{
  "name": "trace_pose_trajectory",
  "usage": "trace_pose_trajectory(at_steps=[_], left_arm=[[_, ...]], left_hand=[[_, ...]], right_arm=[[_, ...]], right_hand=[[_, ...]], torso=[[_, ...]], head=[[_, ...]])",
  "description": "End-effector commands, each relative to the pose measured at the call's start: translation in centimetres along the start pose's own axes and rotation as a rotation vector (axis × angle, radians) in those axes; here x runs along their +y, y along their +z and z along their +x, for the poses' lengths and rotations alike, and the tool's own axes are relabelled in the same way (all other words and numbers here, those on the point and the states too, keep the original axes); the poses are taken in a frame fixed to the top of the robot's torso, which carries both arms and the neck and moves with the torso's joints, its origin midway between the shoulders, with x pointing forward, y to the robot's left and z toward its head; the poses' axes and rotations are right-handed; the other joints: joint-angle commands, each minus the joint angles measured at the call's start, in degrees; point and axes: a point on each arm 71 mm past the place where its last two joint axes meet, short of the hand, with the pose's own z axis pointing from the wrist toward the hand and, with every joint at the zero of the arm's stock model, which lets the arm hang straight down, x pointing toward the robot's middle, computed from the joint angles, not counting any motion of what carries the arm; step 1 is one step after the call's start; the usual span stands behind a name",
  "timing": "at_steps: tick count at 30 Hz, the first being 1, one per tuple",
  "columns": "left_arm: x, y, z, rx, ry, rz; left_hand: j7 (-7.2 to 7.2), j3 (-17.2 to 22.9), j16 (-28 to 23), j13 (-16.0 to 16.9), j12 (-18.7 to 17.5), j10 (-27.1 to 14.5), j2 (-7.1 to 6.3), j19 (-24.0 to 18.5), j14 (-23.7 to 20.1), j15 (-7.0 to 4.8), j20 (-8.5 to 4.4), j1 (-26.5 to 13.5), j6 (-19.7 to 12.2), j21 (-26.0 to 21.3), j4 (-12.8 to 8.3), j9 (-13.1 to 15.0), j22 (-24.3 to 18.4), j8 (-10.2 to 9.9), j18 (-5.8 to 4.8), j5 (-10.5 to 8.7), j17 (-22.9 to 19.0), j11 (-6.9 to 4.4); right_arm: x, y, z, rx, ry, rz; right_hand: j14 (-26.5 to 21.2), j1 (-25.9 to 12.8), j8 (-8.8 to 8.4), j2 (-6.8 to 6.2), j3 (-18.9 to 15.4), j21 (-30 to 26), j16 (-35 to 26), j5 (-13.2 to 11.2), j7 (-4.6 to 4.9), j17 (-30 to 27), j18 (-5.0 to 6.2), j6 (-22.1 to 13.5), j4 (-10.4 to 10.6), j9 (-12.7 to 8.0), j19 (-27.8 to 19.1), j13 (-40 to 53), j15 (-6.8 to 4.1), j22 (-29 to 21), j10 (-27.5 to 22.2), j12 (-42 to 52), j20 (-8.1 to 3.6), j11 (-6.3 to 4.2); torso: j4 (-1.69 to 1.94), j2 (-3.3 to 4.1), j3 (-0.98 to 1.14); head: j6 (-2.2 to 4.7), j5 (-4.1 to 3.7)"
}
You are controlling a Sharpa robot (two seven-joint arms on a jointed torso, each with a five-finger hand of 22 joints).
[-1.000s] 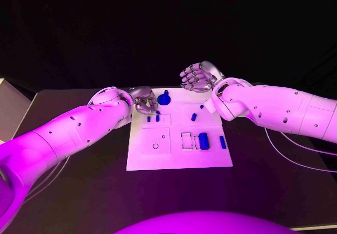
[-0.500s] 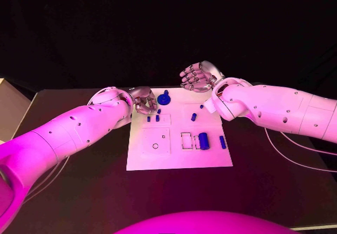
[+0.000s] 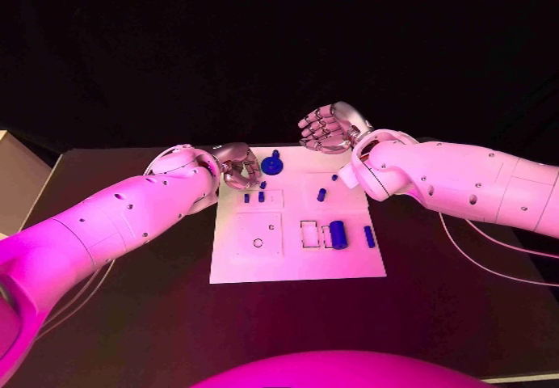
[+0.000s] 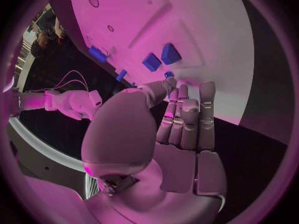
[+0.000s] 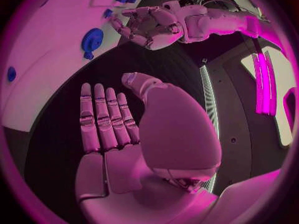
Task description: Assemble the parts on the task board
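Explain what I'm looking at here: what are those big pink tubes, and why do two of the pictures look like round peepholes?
The tubes are a robot's two arms, tinted by coloured light. One picture looks down from a camera on its head. The round ones come from fisheye cameras at each wrist, looking past that arm's own hand.

On the black table lies a white task board with small blue parts: a round part near the far edge, a chunky block and slim pegs.

The left hand hangs over the board's far left corner, fingers curled towards a tiny blue piece; whether it grips that piece is unclear. The right hand is raised beyond the board's far edge, fingers apart, holding nothing.
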Motion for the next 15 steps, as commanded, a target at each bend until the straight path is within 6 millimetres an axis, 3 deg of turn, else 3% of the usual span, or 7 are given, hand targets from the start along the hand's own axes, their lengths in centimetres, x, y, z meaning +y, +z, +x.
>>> trace_pose_trajectory(at_steps=[1,4,15], left_arm=[[-0.38,-0.01,-0.37,-0.053,-0.022,0.035],[-0.53,-0.04,-0.45,-0.064,-0.032,0.047],[-0.73,0.21,-0.18,-0.036,-0.042,0.03]], left_hand=[[0.31,-0.4,-0.6,0.1,-0.2,-1.4,-0.35,-1.3,-1.3,0.31,0.28,-0.2,-0.9,-1.0,0.0,-0.2,-1.5,-0.5,0.78,-0.11,-2.0,0.35],[0.67,-0.4,-1.5,0.2,0.1,-2.3,-0.37,-1.9,-3.2,0.56,0.53,-0.1,-0.9,-1.4,0.0,-0.1,-1.8,-0.6,0.84,-0.11,-5.2,0.63],[0.94,-2.2,-1.2,0.8,2.1,-2.7,-0.58,-2.5,-4.1,0.86,1.03,-2.1,0.5,-2.4,2.2,0.3,-2.5,0.2,0.9,-0.12,-6.4,0.69]], right_arm=[[0.09,0.0,0.04,0.009,0.0,-0.012],[0.08,0.0,0.03,0.009,0.0,-0.012],[0.08,0.01,0.05,0.009,0.0,-0.012]], right_hand=[[0.4,-0.6,-0.17,-0.15,0.3,-0.1,-0.3,0.3,2.92,-0.1,0.76,0.3,0.1,-0.1,-0.1,0.0,0.1,-0.1,0.3,-0.3,0.33,-0.06],[0.4,-0.6,-0.17,-0.15,0.3,-0.1,-0.3,0.3,2.92,-0.1,0.76,0.3,0.1,-0.1,-0.1,0.0,0.1,-0.1,0.3,-0.3,0.33,-0.06],[0.4,-0.6,-0.18,-0.12,0.4,-0.1,-0.3,0.3,2.9,-0.1,0.77,0.4,0.0,-0.1,-0.1,0.0,0.09,-0.1,0.3,-0.3,0.33,-0.07]], torso=[[0.0,-0.01,0.02],[-0.03,0.02,0.03],[-0.03,0.07,0.07]], head=[[0.04,-0.01],[0.15,-0.04],[0.57,-0.13]])
